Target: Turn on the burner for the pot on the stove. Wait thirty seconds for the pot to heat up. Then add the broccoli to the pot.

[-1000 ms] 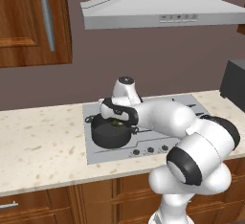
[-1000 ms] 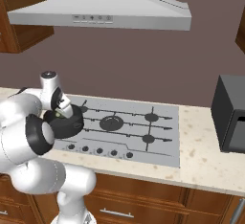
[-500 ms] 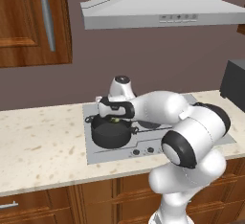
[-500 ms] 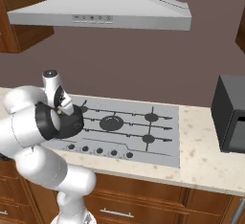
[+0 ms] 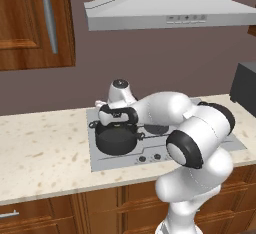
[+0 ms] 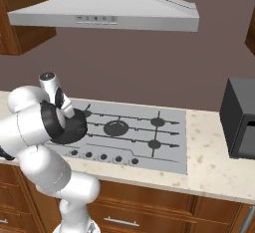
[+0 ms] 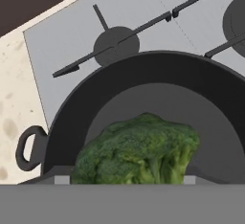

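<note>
You have the broccoli in the hand view right at the jaws, above the open mouth of the pot — the jaws hold it, spread wide round the floret. The pot sits on the stove's front-left burner, counter around.

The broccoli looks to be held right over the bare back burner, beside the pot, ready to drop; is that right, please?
Not quite. The hand view shows the broccoli directly over the open pot, with the pot's dark inside behind it, not over the bare back burner, which lies beyond the pot's rim.
</note>
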Robot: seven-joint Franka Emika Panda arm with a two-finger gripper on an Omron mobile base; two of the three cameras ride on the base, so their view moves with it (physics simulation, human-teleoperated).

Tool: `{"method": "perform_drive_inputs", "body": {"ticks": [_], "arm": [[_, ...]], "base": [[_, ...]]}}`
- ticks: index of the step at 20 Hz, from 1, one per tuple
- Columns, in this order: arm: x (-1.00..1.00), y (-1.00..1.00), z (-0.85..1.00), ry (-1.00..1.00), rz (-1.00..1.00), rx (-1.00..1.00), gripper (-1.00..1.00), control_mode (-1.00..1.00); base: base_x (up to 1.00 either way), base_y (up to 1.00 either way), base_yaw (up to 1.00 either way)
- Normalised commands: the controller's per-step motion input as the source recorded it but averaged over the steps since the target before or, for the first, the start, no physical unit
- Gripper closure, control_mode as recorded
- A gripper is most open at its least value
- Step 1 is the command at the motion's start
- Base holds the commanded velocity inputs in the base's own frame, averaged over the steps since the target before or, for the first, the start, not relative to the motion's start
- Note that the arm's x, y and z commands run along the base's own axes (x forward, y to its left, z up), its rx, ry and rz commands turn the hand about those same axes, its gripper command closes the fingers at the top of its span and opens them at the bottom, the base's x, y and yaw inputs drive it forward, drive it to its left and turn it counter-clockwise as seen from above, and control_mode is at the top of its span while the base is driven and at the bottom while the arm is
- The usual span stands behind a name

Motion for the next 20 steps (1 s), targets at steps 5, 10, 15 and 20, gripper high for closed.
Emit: {"method": "perform_drive_inputs", "body": {"ticks": [5, 10, 15, 20], "arm": [[0.00, 0.00, 0.00, -0.03, 0.00, 0.00, -1.00, -1.00], [-0.05, 0.00, -0.04, -0.11, 0.00, -0.01, -1.00, -1.00], [-0.84, 0.00, 0.24, -0.27, 0.09, 0.00, -1.00, -1.00], [-1.00, -0.03, 0.43, -0.33, 0.09, 0.00, -1.00, -1.00]], "base": [[0.00, 0.00, 0.00], [0.00, 0.00, 0.00], [0.00, 0.00, 0.00], [0.00, 0.00, 0.00]]}}
